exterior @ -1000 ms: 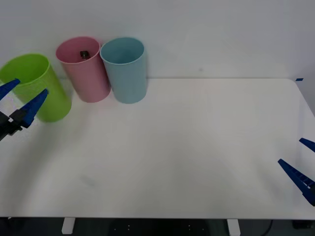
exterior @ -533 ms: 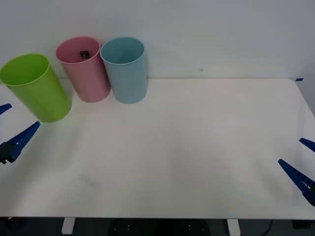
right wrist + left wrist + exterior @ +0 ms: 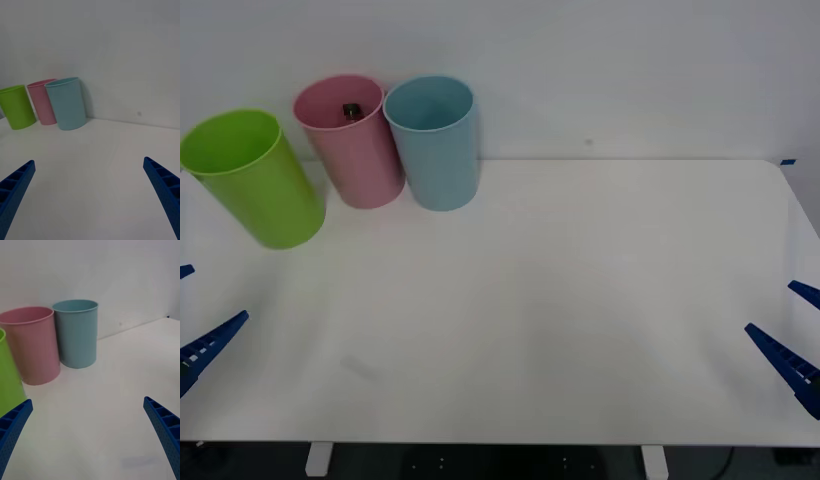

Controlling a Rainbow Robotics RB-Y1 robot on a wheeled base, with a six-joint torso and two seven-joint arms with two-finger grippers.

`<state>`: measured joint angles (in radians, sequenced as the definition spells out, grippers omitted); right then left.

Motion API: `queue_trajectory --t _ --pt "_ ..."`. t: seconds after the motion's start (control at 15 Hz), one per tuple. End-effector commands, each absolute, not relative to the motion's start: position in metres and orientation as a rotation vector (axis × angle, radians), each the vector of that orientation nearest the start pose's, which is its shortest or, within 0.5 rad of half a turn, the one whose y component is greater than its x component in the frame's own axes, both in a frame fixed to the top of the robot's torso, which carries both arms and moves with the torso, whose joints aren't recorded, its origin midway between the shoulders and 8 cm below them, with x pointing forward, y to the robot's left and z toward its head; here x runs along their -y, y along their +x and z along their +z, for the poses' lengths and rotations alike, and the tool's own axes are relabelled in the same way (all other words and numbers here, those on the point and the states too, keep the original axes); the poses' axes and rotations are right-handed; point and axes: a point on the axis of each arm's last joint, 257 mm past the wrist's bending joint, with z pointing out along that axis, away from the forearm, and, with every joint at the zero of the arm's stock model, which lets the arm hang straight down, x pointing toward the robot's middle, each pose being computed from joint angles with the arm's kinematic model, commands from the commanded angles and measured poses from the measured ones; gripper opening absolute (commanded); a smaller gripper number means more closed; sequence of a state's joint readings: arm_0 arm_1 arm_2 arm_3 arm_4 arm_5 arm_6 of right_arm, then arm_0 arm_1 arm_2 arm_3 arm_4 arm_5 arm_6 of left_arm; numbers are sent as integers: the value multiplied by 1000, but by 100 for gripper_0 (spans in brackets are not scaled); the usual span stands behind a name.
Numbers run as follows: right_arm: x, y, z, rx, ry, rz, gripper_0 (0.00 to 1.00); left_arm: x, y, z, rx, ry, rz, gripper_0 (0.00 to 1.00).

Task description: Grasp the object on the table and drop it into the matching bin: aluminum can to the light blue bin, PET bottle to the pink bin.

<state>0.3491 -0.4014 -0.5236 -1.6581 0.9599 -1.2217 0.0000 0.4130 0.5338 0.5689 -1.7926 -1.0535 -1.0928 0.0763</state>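
The pink bin [image 3: 352, 150] stands at the table's [image 3: 560, 290] far left, touching the light blue bin [image 3: 436, 145] on its right. Just inside the pink rim shows the black cap of the PET bottle [image 3: 352, 111]; the rest of it is hidden by the bin wall. My left gripper [image 3: 192, 315] hangs open and empty at the table's near left edge, well short of the bins. My right gripper [image 3: 795, 325] is open and empty at the near right edge. Both wrist views look toward the pink bin [image 3: 32, 347] [image 3: 42, 101] and light blue bin [image 3: 77, 333] [image 3: 67, 103].
A lime green bin [image 3: 255, 180] leans at the far left, in front of the pink one, also the lime green bin [image 3: 17, 107] [image 3: 8, 378] in the wrist views. A white wall rises right behind the table's far edge.
My left gripper has drawn back from beside the lime green bin toward the table's near left edge. The right arm and the bins have not moved.
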Motion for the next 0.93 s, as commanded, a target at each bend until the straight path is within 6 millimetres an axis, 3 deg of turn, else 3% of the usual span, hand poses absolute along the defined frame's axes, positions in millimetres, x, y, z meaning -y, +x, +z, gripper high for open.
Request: queue_trajectory --t 0.07,0.93 --pt "330 342 -169 -1441 -465 567 100 -362 330 -162 -1599 563 -393 100" --pt "330 342 -169 -1441 -465 567 100 -362 310 -169 -1623 523 -443 100"
